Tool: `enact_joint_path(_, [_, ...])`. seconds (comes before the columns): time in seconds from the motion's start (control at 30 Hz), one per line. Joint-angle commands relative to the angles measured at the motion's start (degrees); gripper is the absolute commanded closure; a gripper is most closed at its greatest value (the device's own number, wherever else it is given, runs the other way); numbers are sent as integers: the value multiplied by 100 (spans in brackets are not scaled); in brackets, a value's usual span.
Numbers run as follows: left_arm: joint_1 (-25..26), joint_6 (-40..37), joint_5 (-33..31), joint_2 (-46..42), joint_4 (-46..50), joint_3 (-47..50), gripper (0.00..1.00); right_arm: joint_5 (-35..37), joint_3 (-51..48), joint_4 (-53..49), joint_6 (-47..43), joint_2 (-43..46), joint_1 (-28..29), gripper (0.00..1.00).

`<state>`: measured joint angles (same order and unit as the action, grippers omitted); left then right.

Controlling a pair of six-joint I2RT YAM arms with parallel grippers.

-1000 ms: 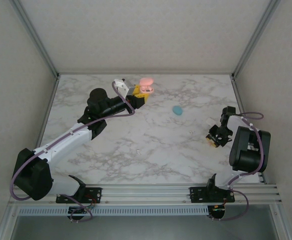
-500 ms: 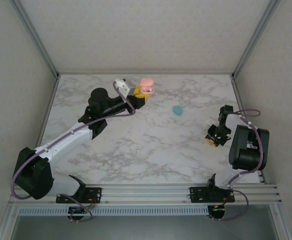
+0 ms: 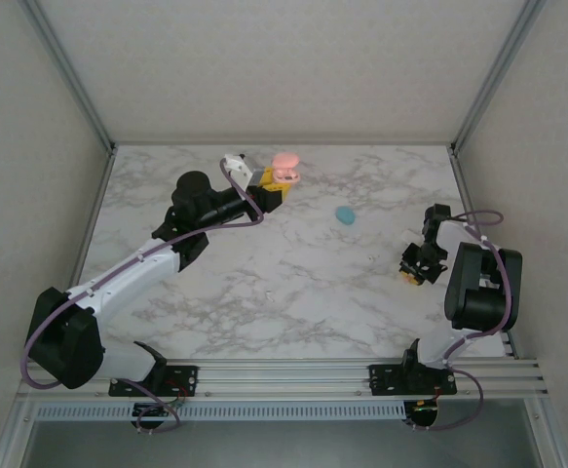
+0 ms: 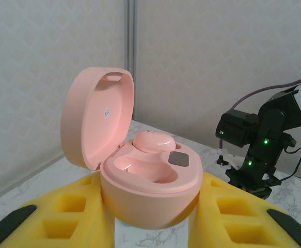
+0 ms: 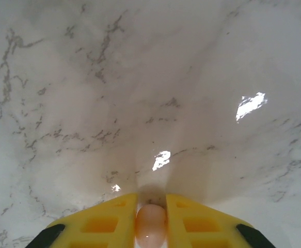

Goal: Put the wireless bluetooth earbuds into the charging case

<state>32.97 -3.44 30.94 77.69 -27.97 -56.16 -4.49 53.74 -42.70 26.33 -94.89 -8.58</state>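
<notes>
The pink charging case [image 4: 150,181] sits between the yellow fingers [image 4: 62,217] of my left gripper [image 4: 150,227], which is shut on it. Its lid [image 4: 96,116] stands open. One pale pink earbud [image 4: 153,140] rests in the far slot, and the near slot is empty. From above, the case [image 3: 284,168] is at the back of the table, left of centre, just beyond the left gripper [image 3: 269,187]. At the right side, low over the marble, my right gripper [image 3: 412,266] is shut on a pale pink earbud [image 5: 151,225], pinched between the yellow fingers [image 5: 106,222].
A teal rounded piece [image 3: 346,214] lies on the marble table [image 3: 293,283] between the two grippers. The right arm [image 4: 258,144] stands in the background of the left wrist view. Walls and metal frame posts [image 3: 483,88] enclose the table.
The right gripper's jaws have closed onto the pale pink earbud, and it has shifted slightly. The left arm and the case have held still.
</notes>
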Motion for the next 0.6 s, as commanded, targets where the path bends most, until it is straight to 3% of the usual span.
enact_joint_path(0.0, [60, -34, -73, -43, -51, -167, 82, -205, 234, -209, -153, 189, 112, 83])
enact_joint_path(0.13, [60, -16, -138, -9, -91, -149, 82, -1033, 553, -283, -227, 686, 281, 83])
enact_joint_path(0.4, [61, 89, -237, 170, -313, -157, 82, -3418, 1828, 232, 405, 1622, 891, 81])
enact_joint_path(0.57, [61, 159, -220, 297, -442, -206, 82, -4114, 2933, 167, 373, 1581, 1562, 81])
